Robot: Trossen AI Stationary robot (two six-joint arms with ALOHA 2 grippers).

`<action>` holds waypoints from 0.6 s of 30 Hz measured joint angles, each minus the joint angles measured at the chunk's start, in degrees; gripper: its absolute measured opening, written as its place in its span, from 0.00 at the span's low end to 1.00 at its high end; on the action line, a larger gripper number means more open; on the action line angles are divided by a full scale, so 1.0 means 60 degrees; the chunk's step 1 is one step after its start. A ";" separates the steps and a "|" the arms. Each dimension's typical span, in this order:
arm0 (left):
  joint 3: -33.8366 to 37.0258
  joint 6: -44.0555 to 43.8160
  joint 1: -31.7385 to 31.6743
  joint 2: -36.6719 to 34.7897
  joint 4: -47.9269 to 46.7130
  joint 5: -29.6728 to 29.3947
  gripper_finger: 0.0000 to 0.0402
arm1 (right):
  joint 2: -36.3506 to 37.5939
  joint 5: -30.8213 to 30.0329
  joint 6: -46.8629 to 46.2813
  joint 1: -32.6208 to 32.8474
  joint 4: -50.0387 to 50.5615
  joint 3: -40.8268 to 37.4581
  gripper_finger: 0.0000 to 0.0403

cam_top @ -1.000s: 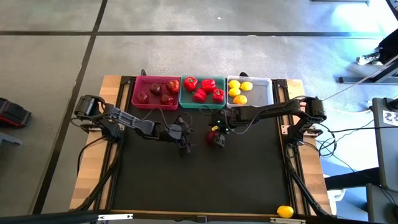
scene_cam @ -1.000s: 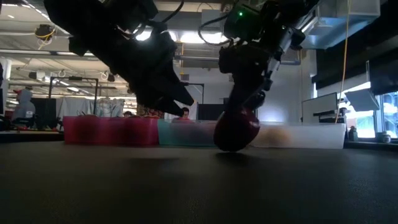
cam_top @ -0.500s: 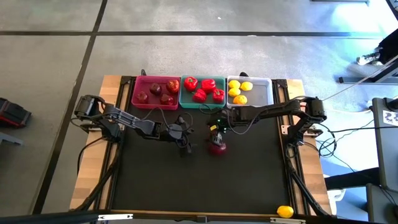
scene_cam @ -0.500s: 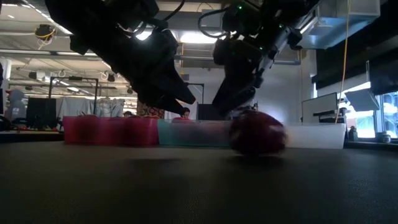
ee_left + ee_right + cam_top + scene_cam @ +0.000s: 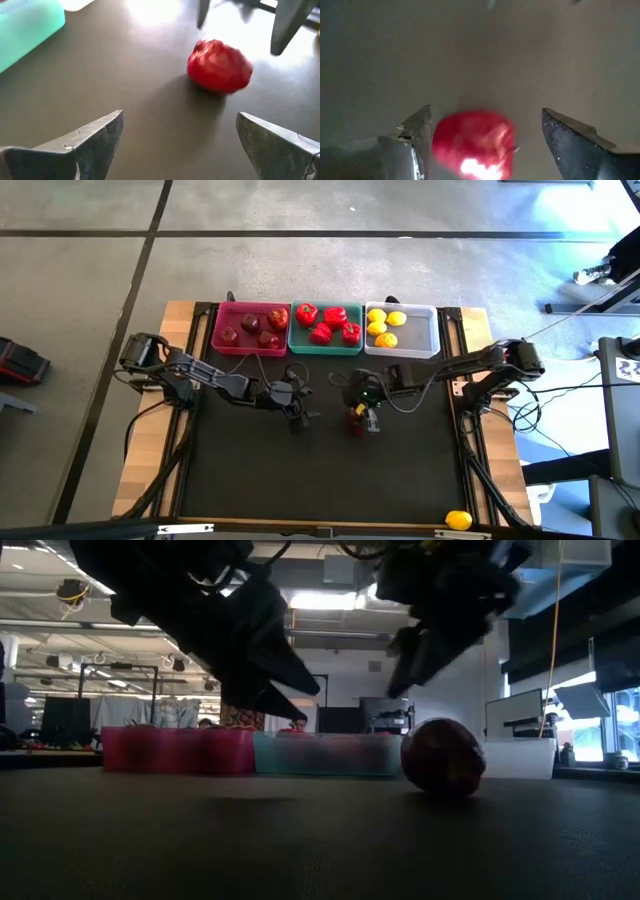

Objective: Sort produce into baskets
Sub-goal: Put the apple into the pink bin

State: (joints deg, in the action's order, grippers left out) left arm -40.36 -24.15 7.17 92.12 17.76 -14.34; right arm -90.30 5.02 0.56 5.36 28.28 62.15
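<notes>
A red apple [image 5: 356, 416] lies by itself on the black mat near the table's middle. It also shows in the low view [image 5: 443, 756] and the left wrist view [image 5: 219, 66]. My right gripper [image 5: 370, 418] hangs open just above it, fingers pointing down and clear of it [image 5: 410, 675]. In the right wrist view the apple [image 5: 472, 145] shows between the spread fingers. My left gripper [image 5: 303, 414] stands open to the apple's left, facing it [image 5: 180, 120], with nothing between its fingers. Along the far edge, the pink basket [image 5: 222, 340] holds apples, the teal basket [image 5: 296, 340] peppers, the white basket [image 5: 425, 330] lemons.
One lemon [image 5: 458, 520] lies at the table's near right corner. The three baskets stand side by side against the far edge. Wooden borders and cables run along both sides of the mat [image 5: 250, 470].
The apple has come out from between my right gripper's fingers and rolled a short way toward the table's near and right edges. My right gripper has risen, rolled about its wrist and moved after it toward the near right. Its fingers have opened wider.
</notes>
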 joint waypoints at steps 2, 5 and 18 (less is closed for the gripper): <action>0.0000 -0.0020 0.0060 0.0000 0.0194 -0.0005 0.95 | 0.0096 0.0006 0.0020 0.0159 0.0362 0.0000 0.73; 0.0000 -0.0072 0.0200 0.0000 0.0375 -0.0002 0.95 | 0.0178 0.0010 -0.0015 0.0396 0.0787 -0.0001 0.73; -0.0770 0.0015 0.0581 0.0671 0.0444 -0.0275 0.95 | 0.0160 -0.1024 -0.1776 0.0922 -0.0312 -0.1206 0.73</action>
State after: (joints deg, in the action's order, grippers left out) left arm -44.98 -24.07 10.66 96.14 20.43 -15.99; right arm -89.34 -1.12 -10.10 10.90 26.41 54.92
